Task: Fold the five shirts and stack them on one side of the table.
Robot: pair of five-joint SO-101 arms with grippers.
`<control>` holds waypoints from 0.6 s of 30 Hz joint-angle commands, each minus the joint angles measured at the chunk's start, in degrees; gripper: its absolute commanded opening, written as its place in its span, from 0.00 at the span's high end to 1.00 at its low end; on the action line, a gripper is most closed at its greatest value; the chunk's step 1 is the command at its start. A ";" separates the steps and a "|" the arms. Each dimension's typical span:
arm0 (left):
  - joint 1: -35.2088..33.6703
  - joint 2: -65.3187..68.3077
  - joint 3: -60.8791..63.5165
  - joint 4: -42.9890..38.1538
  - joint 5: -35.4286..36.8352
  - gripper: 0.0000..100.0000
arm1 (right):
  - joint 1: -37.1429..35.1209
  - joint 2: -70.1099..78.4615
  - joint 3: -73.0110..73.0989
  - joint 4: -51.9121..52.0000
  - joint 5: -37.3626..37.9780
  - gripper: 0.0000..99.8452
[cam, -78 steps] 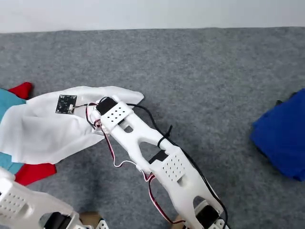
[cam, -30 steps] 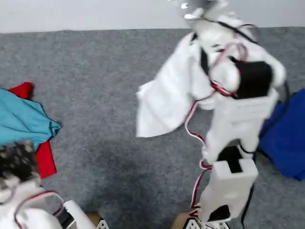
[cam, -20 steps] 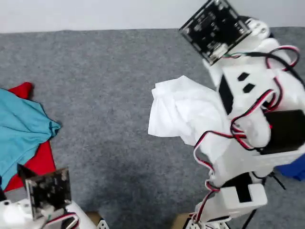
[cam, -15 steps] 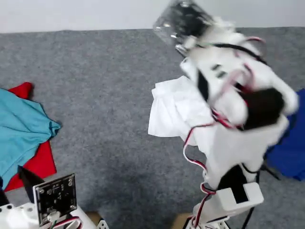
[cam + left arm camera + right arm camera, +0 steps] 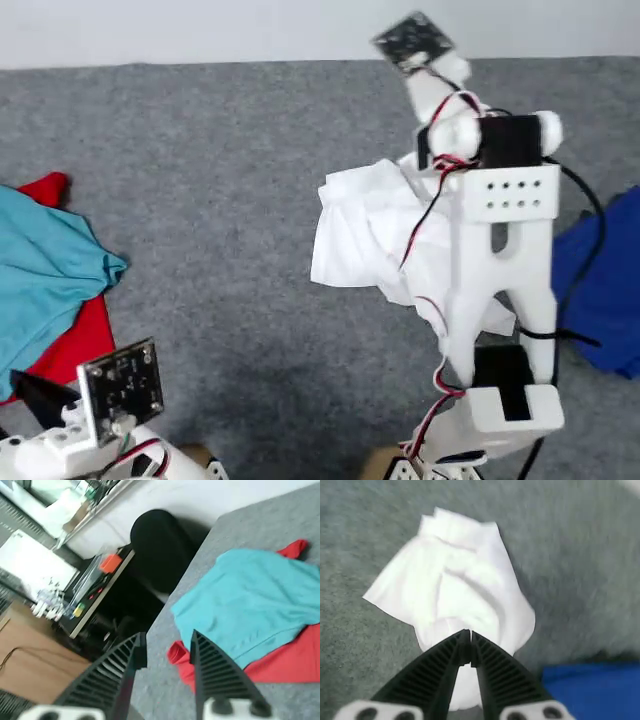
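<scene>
My right gripper [image 5: 470,636], clenched with nothing in it, hangs above a crumpled white shirt [image 5: 365,235] that lies just right of the middle of the grey bench [image 5: 220,150]. A blue shirt [image 5: 605,290] sits at the right edge. My left gripper [image 5: 167,644] is released, near the left edge, where a teal shirt [image 5: 45,270] lies on a red shirt [image 5: 75,345].

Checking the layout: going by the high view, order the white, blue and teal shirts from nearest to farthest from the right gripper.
1. white shirt, just below the right gripper, in the middle.
2. blue shirt, at the right edge of the table.
3. teal shirt, far off at the left edge, lying over a red shirt.
</scene>
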 commanded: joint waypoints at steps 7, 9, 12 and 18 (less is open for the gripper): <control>-0.97 0.00 7.43 0.97 -0.53 0.85 | 10.95 -1.19 12.22 2.24 -9.49 0.83; -0.97 0.00 8.13 0.97 -0.53 0.85 | 11.03 -0.92 16.53 1.80 -10.64 0.79; -0.97 0.18 8.57 0.97 -1.67 0.85 | 11.03 0.22 22.33 -1.45 -12.04 0.76; -0.97 0.18 10.33 0.97 -4.48 0.85 | 11.03 6.20 29.36 -9.63 -14.24 0.76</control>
